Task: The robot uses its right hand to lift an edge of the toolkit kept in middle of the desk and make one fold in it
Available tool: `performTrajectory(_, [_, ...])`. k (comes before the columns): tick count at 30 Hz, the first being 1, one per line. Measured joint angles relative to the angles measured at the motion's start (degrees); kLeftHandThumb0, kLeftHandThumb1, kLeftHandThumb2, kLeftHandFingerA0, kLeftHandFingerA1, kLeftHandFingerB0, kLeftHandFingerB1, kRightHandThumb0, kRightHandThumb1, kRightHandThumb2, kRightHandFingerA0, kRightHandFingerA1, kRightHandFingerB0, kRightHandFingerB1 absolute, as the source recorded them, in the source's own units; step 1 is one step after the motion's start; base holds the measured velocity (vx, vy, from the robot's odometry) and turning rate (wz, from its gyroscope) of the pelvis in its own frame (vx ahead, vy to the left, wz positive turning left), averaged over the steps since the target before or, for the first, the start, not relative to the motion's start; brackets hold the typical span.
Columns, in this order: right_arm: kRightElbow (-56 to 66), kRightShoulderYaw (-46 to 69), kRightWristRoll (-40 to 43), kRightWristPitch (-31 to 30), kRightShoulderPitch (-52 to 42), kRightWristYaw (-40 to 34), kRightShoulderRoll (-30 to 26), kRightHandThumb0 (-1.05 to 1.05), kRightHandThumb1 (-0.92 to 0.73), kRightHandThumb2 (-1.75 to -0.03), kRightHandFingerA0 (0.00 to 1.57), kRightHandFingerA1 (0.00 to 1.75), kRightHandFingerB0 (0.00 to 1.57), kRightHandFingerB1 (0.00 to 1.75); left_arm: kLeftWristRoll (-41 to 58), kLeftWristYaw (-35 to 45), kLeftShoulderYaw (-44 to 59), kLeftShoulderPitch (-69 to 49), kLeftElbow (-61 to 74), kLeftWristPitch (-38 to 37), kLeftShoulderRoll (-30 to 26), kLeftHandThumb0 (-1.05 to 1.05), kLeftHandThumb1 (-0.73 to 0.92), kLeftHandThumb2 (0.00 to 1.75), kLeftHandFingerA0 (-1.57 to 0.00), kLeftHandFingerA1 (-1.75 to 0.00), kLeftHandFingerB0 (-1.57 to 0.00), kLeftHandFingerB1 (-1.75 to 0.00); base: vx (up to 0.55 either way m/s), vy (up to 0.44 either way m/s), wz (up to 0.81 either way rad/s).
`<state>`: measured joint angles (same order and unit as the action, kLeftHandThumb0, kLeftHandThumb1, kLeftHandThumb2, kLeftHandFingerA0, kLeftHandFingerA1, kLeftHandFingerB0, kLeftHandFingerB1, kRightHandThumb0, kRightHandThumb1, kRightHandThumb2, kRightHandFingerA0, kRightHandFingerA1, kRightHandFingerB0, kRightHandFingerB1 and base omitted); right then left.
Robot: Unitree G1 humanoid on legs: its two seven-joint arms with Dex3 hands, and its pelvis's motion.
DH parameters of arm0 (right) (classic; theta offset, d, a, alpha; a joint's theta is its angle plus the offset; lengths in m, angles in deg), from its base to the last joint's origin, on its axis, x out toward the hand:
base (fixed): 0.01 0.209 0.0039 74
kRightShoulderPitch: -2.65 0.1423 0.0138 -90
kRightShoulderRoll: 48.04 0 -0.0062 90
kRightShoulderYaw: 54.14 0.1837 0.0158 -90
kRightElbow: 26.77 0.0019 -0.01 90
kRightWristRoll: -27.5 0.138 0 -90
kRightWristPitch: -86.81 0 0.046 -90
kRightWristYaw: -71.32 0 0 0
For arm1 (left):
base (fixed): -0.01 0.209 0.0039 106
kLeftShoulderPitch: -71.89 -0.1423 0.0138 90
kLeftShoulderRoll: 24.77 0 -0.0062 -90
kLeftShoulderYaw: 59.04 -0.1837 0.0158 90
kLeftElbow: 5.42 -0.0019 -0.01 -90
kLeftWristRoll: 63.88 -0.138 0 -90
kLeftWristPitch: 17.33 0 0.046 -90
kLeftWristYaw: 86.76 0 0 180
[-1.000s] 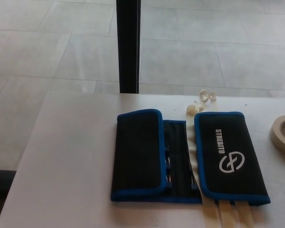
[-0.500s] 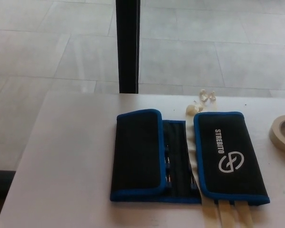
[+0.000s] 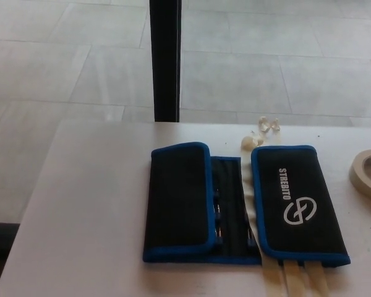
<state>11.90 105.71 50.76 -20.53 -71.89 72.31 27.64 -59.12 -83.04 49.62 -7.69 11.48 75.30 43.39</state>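
I am looking down at the black cloth toolkit with blue trim, which is lying near the middle of the white bench, a little toward the near edge. Its left flap and its right flap, the one with the white logo, are both lying folded inward, and a strip of tool pockets is showing between them.

I am not seeing either of my hands, so I cannot tell if the fingers are apart or together. They are holding nothing that I can see.

Here is what I think could go wrong. If my right hand pinches only the thin blue trim, the flap could slip out. If I pull too hard, the whole toolkit could slide on the smooth bench. The pale strips poking out at the near edge could catch. The roll of cream tape is sitting near the right edge, and my arm could bump it coming in.
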Motion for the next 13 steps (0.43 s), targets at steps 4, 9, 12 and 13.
performTrajectory(4, [-7.8,5.4,2.8,2.7,0.1,-3.1,0.0,-0.68,-0.79,-0.64,0.8,1.23,0.27,0.91,0.1,0.0,0.5,-0.4,-0.1,0.0,0.2,-0.75,0.89,0.66,-0.45,-0.69,-0.35,-0.51,0.0,0.0,0.0])
performTrajectory(9, [-12.2,7.4,5.7,6.0,0.6,-5.5,0.0,-0.69,-0.79,-0.65,0.76,1.21,0.26,0.86,0.3,-0.3,1.2,-0.8,-0.4,0.0,0.4,-0.76,0.89,0.66,-0.5,-0.75,-0.44,-0.62,0.0,0.0,0.0])
performTrajectory(12, [-13.8,5.5,6.7,7.9,0.7,-6.5,0.0,-0.72,-0.78,-0.63,0.76,1.08,0.4,0.94,0.4,-0.7,1.6,-1.3,-0.5,0.0,0.7,-0.76,0.89,0.66,-0.51,-0.77,-0.44,-0.6,0.0,0.0,0.0])
performTrajectory(13, [-13.8,5.3,6.7,8.0,0.7,-6.6,0.0,-0.72,-0.78,-0.63,0.76,1.08,0.4,0.94,0.4,-0.7,1.6,-1.3,-0.5,0.0,0.7,-0.76,0.89,0.66,-0.51,-0.77,-0.44,-0.6,0.0,0.0,0.0])
